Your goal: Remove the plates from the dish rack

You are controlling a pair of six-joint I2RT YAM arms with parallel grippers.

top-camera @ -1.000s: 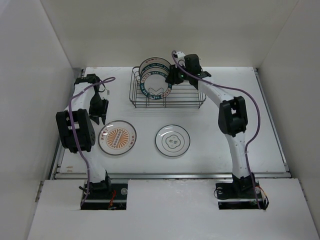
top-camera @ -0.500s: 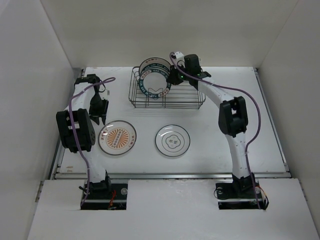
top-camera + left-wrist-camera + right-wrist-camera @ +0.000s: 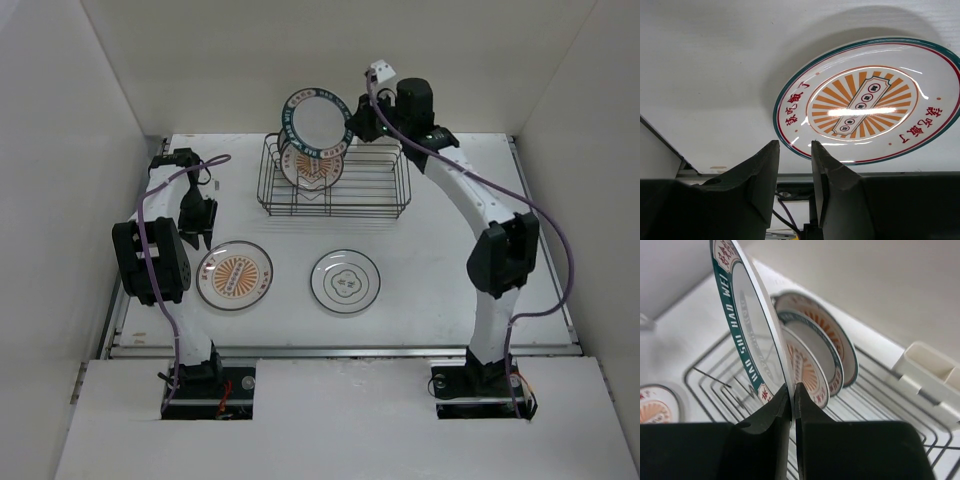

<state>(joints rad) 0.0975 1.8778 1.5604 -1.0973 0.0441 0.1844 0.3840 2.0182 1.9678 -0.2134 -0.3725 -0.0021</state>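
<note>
Right gripper (image 3: 792, 390) clamped on the right rim of a green-lettered plate (image 3: 316, 118), held upright, lifted clear above the dish rack (image 3: 385, 200). More plates (image 3: 815, 357) stand in the rack dividers just behind it. Left gripper (image 3: 792, 172) empty, fingers a narrow gap apart, hovering by the sunburst plate (image 3: 867, 100) lying flat on the table (image 3: 450, 290), flower-outline plate (image 3: 345, 279) beside it

Perhaps "HAO WEI" on green-rimmed plate (image 3: 747, 325); red Chinese characters on sunburst plate (image 3: 867, 100).
</note>
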